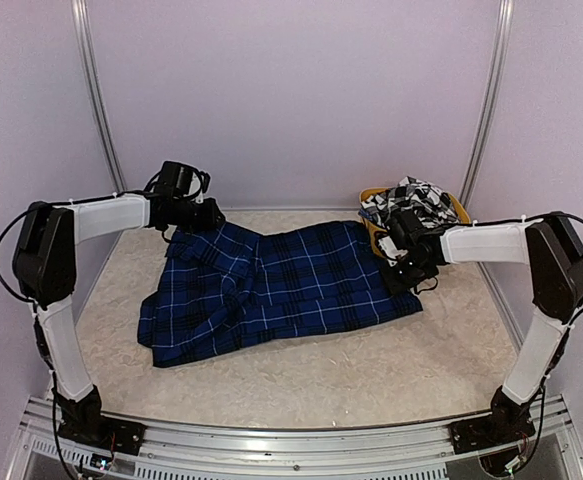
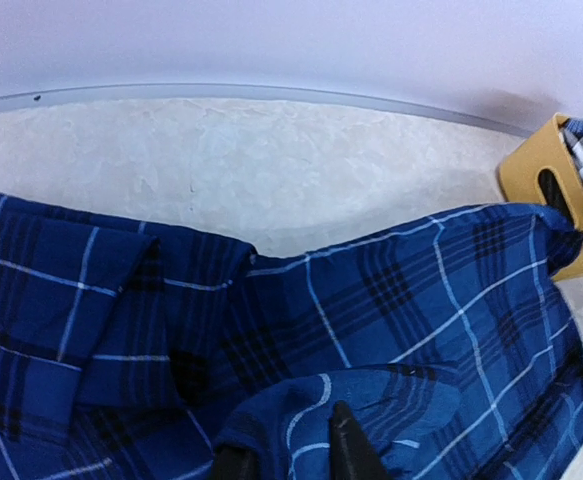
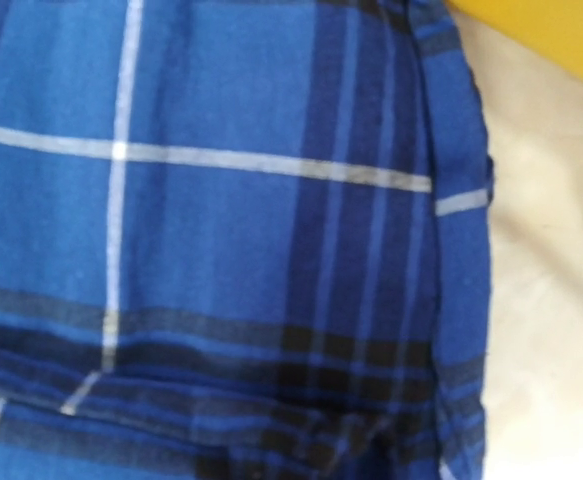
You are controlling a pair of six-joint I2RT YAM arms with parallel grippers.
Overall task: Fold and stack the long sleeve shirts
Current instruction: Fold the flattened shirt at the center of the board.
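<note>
The blue plaid shirt [image 1: 271,290] lies spread across the mottled cream table [image 1: 371,370]. The left gripper [image 1: 203,215] is at its far left corner and the right gripper at its right edge, apparently to stretch it flat for folding. Whether their fingers clamp cloth cannot be told. A checked shirt [image 1: 416,198] waits in a yellow tub [image 1: 372,196] between lilac walls [image 1: 291,90].

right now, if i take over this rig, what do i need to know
Left gripper: at the far left corner of the blue shirt, grip unclear.
Right gripper: on its right edge beside the yellow tub, grip unclear.
The blue shirt lies spread and rumpled on the table, unfolded; the black-and-white shirt is heaped in the tub.
Done: nothing folded or stacked.
Left: fold both, then stack them.
</note>
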